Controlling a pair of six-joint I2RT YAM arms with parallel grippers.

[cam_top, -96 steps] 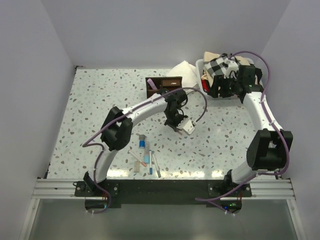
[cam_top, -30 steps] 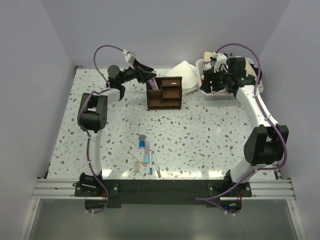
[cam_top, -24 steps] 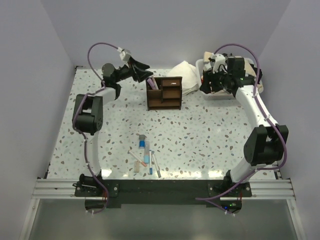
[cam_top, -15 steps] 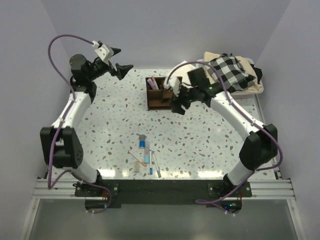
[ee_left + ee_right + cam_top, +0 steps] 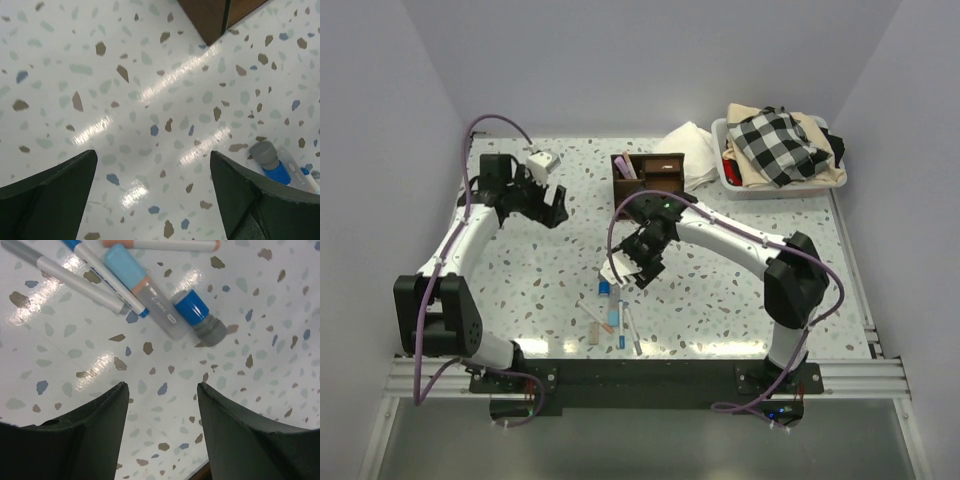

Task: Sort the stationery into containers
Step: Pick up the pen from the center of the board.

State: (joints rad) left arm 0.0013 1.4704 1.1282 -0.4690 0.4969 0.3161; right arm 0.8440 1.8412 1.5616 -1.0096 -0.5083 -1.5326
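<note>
Top external view put the sorting near its start (my reading, not a certainty): two pens stood in the left compartment of the organizer (image 5: 655, 180). The other pieces lay loose on the table (image 5: 740, 290) in a cluster toward the near edge, well apart from it. The right gripper (image 5: 161, 386) hung over that cluster's far end with its jaws spread and nothing between them. The right wrist view showed the marker (image 5: 190, 307) just ahead of the fingertips, untouched. That marker lay flat, its long axis diagonal in the wrist view, grey stub to the lower right and body running to the upper left. From above it ran roughly near to far, grey end toward the organizer. Two white pens (image 5: 75, 280) lay beside it, nearly parallel, and a beige piece (image 5: 595, 333) sat at the cluster's left. The left gripper (image 5: 152, 152) was likewise spread and empty, over bare table left of the organizer. Nearly every piece was yet to be picked and placed.
</note>
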